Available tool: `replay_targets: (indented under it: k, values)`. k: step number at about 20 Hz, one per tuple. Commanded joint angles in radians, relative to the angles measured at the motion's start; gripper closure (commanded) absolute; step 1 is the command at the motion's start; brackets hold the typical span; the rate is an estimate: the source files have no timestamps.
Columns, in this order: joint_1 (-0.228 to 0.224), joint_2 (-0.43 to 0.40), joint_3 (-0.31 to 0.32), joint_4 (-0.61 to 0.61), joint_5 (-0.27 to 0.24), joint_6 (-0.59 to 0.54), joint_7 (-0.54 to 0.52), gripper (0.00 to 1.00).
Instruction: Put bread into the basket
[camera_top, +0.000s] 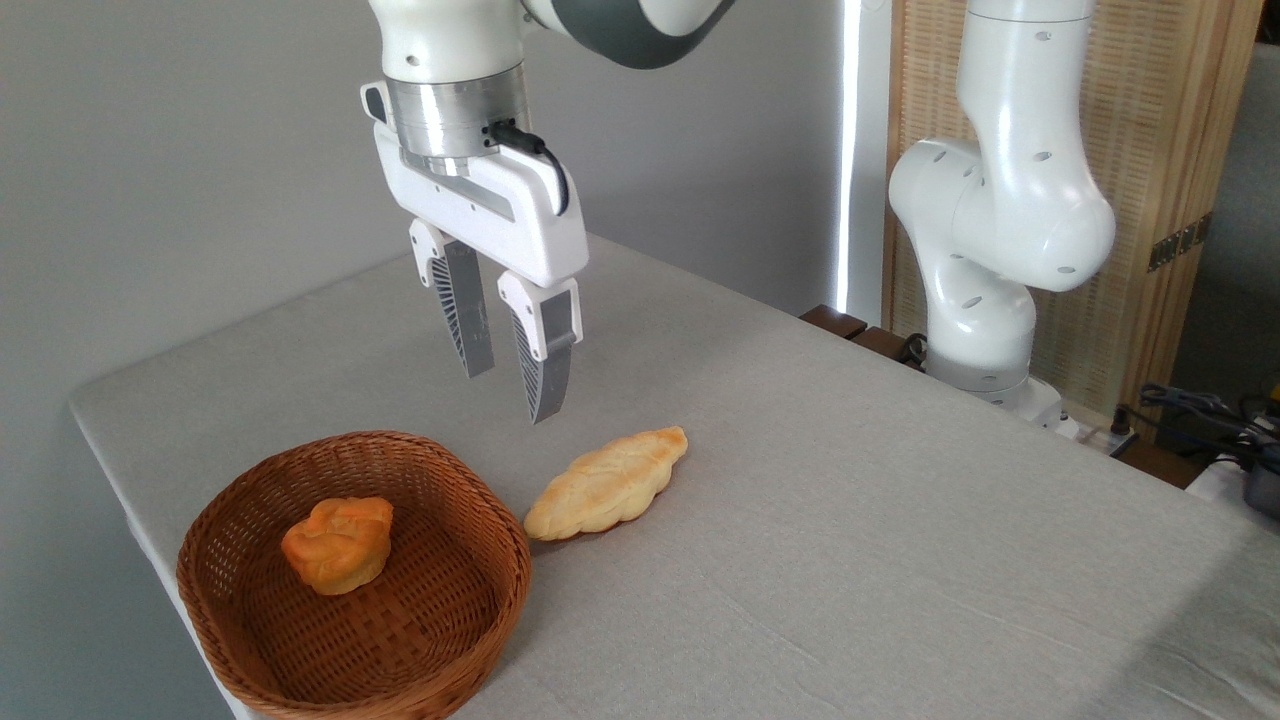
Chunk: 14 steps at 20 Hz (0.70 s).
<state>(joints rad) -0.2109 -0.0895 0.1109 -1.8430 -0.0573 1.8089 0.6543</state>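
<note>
Bread (337, 545): small orange bun with lumpy swirled top, sitting inside the basket (440, 640), on its woven floor, left of centre, lower left of frame. Not touching the rim as far as can be seen. Basket is round brown wicker with low sides, resting on the grey-clothed table (850, 560) close to its near-left edge.

Gripper (512, 395): hanging in the air, upper centre-left of frame, fingers pointing down and tilted slightly to the right. Jaws fully open; nothing between them, nothing touched. Tips sit above the table surface, up and to the right of the basket, clear of its rim, and up-left of the braided loaf (606, 484).

Braided loaf: pale golden, elongated, lying flat on the table just right of the basket, its lower-left end near the basket wall; contact there cannot be told.

Arm base (985, 300): white, at right of frame, at the table's far edge.
</note>
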Motion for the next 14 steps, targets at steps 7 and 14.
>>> replay_targets:
  k: [7,14]
  values:
    - [-0.004,0.007,0.039,0.039,-0.042,-0.036,0.038,0.0]
    - [-0.005,0.005,0.036,0.041,0.028,-0.036,0.036,0.0]
